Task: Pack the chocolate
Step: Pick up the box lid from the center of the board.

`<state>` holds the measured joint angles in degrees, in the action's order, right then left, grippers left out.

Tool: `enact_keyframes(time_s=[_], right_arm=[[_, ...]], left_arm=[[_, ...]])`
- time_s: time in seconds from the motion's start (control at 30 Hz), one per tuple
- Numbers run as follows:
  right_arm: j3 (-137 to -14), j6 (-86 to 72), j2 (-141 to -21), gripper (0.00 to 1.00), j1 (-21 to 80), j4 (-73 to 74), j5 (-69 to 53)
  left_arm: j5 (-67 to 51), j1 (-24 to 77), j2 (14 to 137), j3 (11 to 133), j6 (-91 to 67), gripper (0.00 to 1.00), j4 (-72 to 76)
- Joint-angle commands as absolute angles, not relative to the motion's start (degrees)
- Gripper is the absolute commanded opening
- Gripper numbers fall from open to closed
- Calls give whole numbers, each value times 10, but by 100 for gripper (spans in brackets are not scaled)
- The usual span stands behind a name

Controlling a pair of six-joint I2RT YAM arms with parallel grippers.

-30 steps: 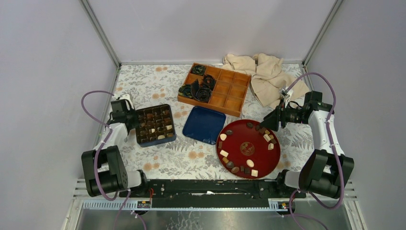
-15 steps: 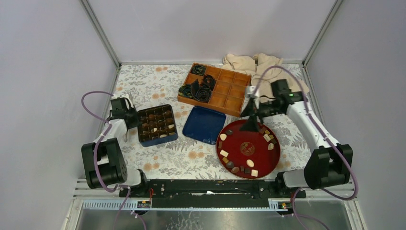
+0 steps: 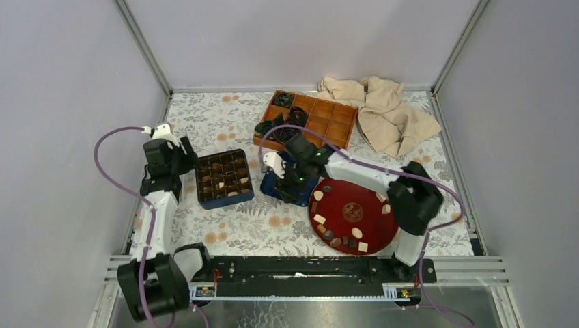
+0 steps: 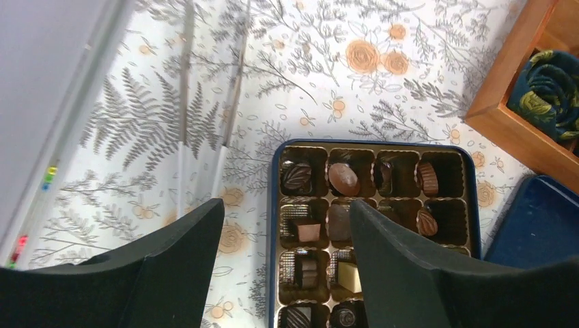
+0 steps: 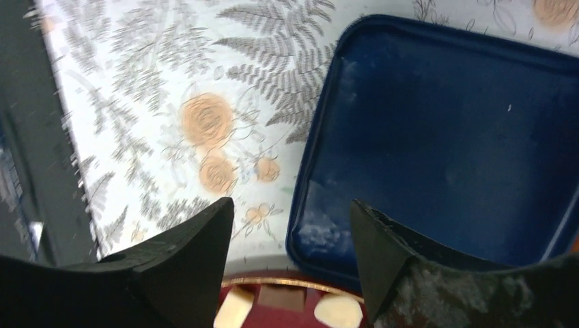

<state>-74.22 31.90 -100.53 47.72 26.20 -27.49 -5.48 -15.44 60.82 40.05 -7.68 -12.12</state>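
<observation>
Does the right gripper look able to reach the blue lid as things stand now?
Probably yes. The right gripper hangs with open jaws over the blue lid, at its edge nearest the red plate. Nothing shows between the lid and the fingers, so the way down looks free.

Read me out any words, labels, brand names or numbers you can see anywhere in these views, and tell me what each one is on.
No text can be read in any view.
Red plate: a round gold emblem in its middle, too small to read.
Blue lid: plain, no print visible.
Chocolate box: no label visible.
</observation>
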Motion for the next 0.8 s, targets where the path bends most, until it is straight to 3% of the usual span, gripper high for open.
enact_keyframes(time_s=[0.0,0.27,0.53,0.63,0.77], right_arm=[[-820,232,-1076,67,504,252,-160],[-894,208,-1183,61,540,293,-91],[-874,201,-1202,47,547,298,-98],[-861,201,-1204,36,554,295,-89],[-852,193,-1198,9,557,297,-60]], left_arm=[[-16,-129,548,378,-48,76,-108],[16,-91,521,372,-36,79,-106],[19,-88,526,373,-42,80,-105],[23,-88,526,373,-44,80,-104],[24,-87,527,371,-47,81,-100]])
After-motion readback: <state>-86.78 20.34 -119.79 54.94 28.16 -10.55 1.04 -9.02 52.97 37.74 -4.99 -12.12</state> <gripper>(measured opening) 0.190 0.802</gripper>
